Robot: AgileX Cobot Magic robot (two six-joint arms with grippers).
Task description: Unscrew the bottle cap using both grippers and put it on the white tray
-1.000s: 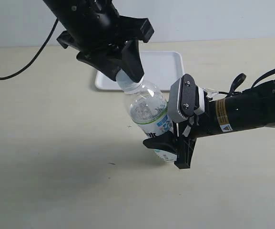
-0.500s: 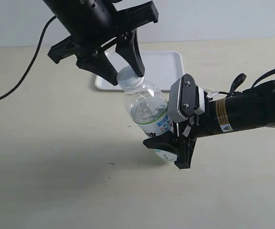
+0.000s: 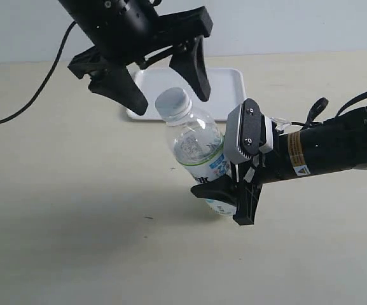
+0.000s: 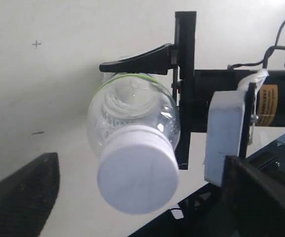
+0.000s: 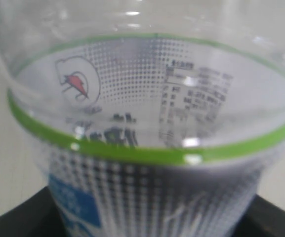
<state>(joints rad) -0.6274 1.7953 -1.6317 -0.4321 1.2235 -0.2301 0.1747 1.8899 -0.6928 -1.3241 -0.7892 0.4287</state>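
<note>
The clear bottle (image 3: 196,143) with its green-edged label leans up and to the left above the table. My right gripper (image 3: 226,202) is shut on its lower, labelled part, which fills the right wrist view (image 5: 147,148). The white bottle cap (image 3: 172,101) sits on the neck. My left gripper (image 3: 170,100) hangs open over it, one finger (image 3: 123,89) on each side and both clear of the cap. In the left wrist view the cap (image 4: 137,177) faces the camera between the two dark fingers (image 4: 23,190). The white tray (image 3: 224,86) lies behind the bottle.
A black cable (image 3: 37,89) runs across the table at the far left. The right arm (image 3: 336,146) stretches in from the right edge. Bare beige table (image 3: 75,222) spreads in front and to the left.
My left gripper has let go of the bottle cap and spread its fingers wide beside it. The bottle and the right gripper have not moved.
</note>
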